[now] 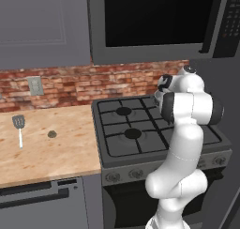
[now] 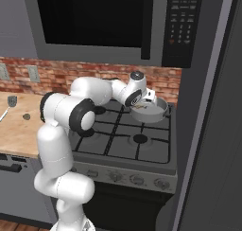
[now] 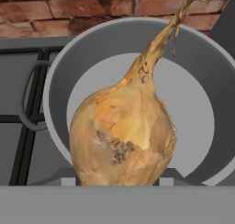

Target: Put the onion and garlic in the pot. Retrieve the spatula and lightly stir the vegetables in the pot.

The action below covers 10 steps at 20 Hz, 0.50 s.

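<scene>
The golden-brown onion, with its thin stem pointing up and right, hangs just over the open grey pot. My gripper is shut on the onion, which covers most of the fingers. From the right base view the gripper hovers at the pot on the stove's back right burner. The small grey-brown garlic lies on the wooden counter, also seen as a tiny garlic lump. Left of it rests the spatula, slotted head toward the wall. The spatula sits at the far left edge.
The black gas stove has grates on all burners. A microwave hangs low over the stove, and a brick backsplash runs behind. A dark tall cabinet stands right of the stove.
</scene>
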Motion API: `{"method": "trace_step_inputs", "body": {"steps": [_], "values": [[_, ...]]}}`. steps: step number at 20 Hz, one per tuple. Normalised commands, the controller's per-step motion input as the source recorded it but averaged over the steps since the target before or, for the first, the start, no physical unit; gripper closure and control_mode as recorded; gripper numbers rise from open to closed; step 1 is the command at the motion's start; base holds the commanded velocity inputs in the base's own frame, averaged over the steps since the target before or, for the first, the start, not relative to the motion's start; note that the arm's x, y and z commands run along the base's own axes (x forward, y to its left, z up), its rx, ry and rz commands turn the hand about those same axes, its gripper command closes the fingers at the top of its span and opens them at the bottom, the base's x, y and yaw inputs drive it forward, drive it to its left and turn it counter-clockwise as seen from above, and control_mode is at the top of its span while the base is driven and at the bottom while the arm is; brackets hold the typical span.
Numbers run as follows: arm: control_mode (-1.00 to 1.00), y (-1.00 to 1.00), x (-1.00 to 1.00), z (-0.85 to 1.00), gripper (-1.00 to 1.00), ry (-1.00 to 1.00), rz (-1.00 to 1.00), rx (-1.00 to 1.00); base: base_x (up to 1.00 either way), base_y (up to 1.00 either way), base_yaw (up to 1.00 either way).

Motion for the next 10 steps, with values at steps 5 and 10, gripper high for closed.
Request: {"method": "trace_step_inputs", "body": {"steps": [5, 10], "values": [[-1.0, 0.0, 0.0, 0.0, -1.0, 0.0, 0.0, 0.0, 0.0, 0.0, 0.0], [-1.0, 0.0, 0.0, 0.0, -1.0, 0.0, 0.0, 0.0, 0.0, 0.0, 0.0]]}}
